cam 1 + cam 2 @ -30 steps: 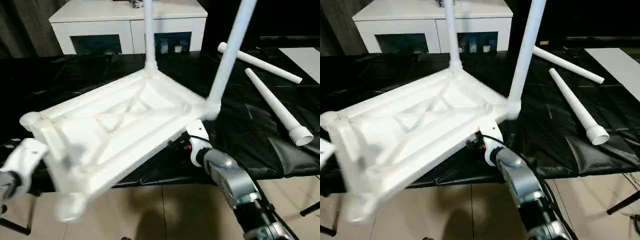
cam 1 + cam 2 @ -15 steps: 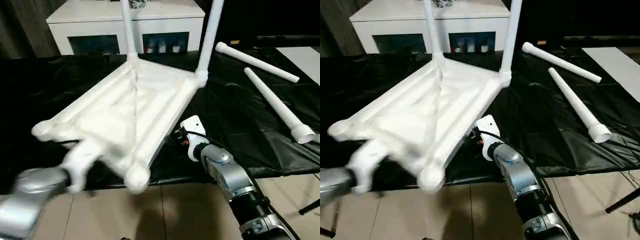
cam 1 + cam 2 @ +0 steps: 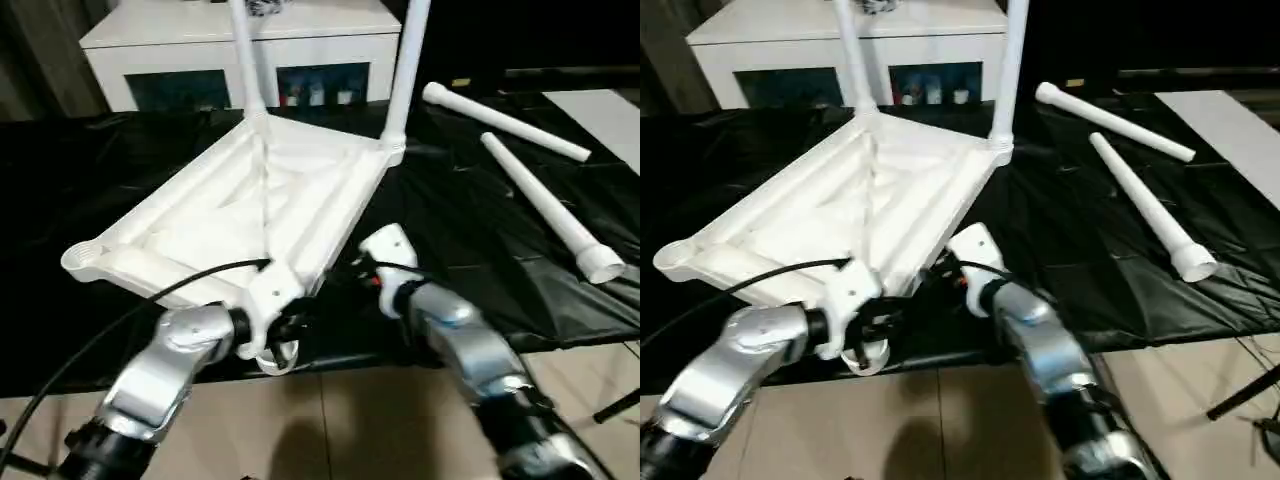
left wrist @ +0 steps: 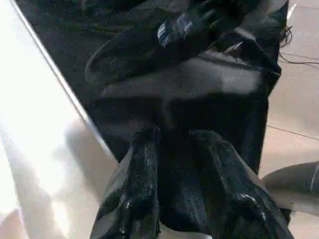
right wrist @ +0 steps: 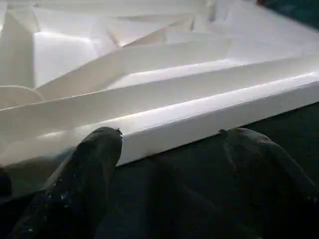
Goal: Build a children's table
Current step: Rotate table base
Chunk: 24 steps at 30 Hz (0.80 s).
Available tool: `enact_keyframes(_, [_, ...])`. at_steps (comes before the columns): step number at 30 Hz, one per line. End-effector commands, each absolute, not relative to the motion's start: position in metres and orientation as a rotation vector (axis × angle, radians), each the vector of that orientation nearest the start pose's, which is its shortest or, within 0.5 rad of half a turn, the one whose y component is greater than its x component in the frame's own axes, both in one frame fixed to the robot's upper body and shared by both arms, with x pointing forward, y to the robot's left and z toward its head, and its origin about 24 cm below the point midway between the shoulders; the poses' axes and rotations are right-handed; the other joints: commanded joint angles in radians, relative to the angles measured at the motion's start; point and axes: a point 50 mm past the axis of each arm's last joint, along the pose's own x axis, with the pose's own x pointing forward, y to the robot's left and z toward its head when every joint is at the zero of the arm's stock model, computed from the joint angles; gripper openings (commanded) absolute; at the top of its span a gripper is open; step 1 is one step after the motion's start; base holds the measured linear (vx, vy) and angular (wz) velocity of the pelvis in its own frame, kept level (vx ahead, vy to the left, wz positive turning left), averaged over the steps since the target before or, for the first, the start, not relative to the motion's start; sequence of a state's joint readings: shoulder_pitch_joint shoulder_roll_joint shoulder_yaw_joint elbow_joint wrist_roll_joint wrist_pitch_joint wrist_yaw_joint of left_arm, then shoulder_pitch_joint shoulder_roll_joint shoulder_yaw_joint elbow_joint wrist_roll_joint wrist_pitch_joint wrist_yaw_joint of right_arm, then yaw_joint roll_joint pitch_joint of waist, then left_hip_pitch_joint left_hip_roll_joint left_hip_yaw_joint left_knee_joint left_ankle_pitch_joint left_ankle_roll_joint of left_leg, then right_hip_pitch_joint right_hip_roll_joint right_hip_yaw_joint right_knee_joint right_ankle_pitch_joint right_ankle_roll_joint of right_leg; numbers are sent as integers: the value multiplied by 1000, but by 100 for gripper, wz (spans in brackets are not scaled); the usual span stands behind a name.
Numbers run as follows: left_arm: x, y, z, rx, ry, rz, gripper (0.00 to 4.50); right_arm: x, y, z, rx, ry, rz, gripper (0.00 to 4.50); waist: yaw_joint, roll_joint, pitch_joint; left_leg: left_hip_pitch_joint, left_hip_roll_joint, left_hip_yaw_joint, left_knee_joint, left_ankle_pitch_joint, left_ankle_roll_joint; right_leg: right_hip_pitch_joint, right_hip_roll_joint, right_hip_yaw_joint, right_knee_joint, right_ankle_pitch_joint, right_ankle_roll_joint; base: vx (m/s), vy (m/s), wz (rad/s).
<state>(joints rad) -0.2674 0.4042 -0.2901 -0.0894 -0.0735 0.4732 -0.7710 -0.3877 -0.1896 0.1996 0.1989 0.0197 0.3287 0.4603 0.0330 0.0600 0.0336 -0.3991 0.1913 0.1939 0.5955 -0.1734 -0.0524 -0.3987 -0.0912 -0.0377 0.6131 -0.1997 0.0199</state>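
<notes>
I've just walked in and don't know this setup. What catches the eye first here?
The upside-down white table top lies on the black-covered bench, ribbed underside up, with two legs standing in its far corners. Two loose legs lie on the black cover to the right. Both grippers sit at the top's near edge, the left gripper at the near corner, the right gripper open facing the rim.

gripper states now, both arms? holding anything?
Left gripper: jaws slightly apart, nothing between them, beside the table top edge.
Right gripper: jaws wide open, empty, facing the table top's rim.
</notes>
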Motion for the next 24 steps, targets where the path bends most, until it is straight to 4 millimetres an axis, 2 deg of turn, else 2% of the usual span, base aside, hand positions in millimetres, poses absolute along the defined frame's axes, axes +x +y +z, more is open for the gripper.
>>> enact_keyframes(1, [279, 136, 85, 353, 277, -894, 136, 309, -119, 72, -230, 208, 640, 372, -2, 13, -63, 33, 24, -16, -66, -187, 6, 44, -25, 23, -59, 17, -216, 0, 0, 0])
enact_keyframes(2, [279, 136, 85, 353, 277, -894, 136, 309, -119, 72, -230, 208, 640, 372, -2, 10, -62, 32, 24, -16, -66, -195, 5, 45, -25, 23, -59, 6, -216, 0, 0, 0])
enact_keyframes(3, [281, 148, 89, 386, 269, -846, 136, 308, -127, 73, -249, 211, 636, 372, -2, 13, -61, 32, 22, -16, -66, -212, 5, 44, -27, 23, -61, -28, -217, 0, 0, 0])
enact_keyframes(5, [281, 177, 95, 440, 291, -766, 136, 303, -140, 73, -295, 241, 646, 372, -2, 9, -60, 29, 22, -18, -67, -218, 8, 47, -28, 23, -63, -63, -205, 0, 0, 0])
enact_keyframes(8, [262, 216, 96, 505, 421, -761, 136, 295, -153, 66, -353, 304, 657, 372, -8, 12, -56, 29, 22, -20, -70, -241, 4, 44, -28, 22, -67, -128, -198, 0, 0, 0])
enact_keyframes(9, [262, 216, 96, 505, 421, -761, 136, 295, -153, 66, -353, 304, 657, 372, -13, 13, -53, 28, 23, -22, -74, -264, 3, 41, -28, 21, -67, -160, -198, 0, 0, 0])
enact_keyframes(10, [253, 228, 94, 521, 493, -771, 136, 295, -155, 64, -357, 315, 653, 372, -14, 10, -52, 36, 24, -20, -74, -292, -2, 34, -26, 22, -72, -192, -197, 0, 0, 0])
enact_keyframes(13, [241, 248, 86, 545, 624, -754, 136, 296, -154, 61, -362, 327, 656, 372, -13, 16, -50, 40, 26, -20, -77, -313, -6, 26, -27, 24, -70, -202, -205, 0, 0, 0])
enact_keyframes(14, [239, 251, 85, 547, 647, -751, 136, 297, -153, 61, -362, 328, 659, 372, -15, 12, -49, 37, 25, -20, -78, -315, -5, 27, -26, 24, -71, -204, -204, 0, 0, 0])
enact_keyframes(16, [234, 252, 82, 537, 679, -771, 136, 296, -150, 60, -359, 331, 678, 372, -12, 15, -48, 42, 26, -20, -79, -334, -12, 23, -27, 25, -73, -225, -199, 0, 0, 0])
enact_keyframes(17, [233, 251, 82, 529, 685, -782, 136, 296, -149, 60, -357, 332, 685, 372, -9, 13, -47, 43, 26, -20, -80, -343, -14, 22, -27, 26, -74, -234, -197, 0, 0, 0])
enact_keyframes(18, [230, 245, 78, 506, 691, -818, 136, 294, -146, 60, -351, 334, 723, 372, -4, 15, -47, 45, 27, -20, -81, -347, -19, 21, -28, 27, -75, -235, -197, 0, 0, 0])
enact_keyframes(19, [229, 242, 76, 495, 692, -833, 136, 293, -144, 60, -346, 335, 743, 372, 0, 13, -47, 46, 28, -20, -82, -349, -20, 20, -29, 28, -74, -233, -197, 0, 0, 0])
enact_keyframes(22, [227, 223, 65, 452, 688, -902, 136, 277, -134, 62, -325, 360, 953, 372, 3, 11, -48, 43, 29, -21, -82, -338, -19, 26, -29, 29, -71, -201, -195, 0, 0, 0])
enact_keyframes(23, [227, 223, 65, 452, 688, -902, 136, 277, -134, 62, -325, 360, 953, 372, 3, 12, -48, 44, 29, -20, -82, -337, -16, 27, -27, 29, -72, -195, -192, 0, 0, 0])
enact_keyframes(24, [230, 215, 60, 438, 668, -920, 136, 267, -132, 65, -322, 375, 1062, 372, 4, 11, -48, 41, 29, -20, -81, -324, -10, 29, -30, 30, -70, -179, -192, 0, 0, 0])
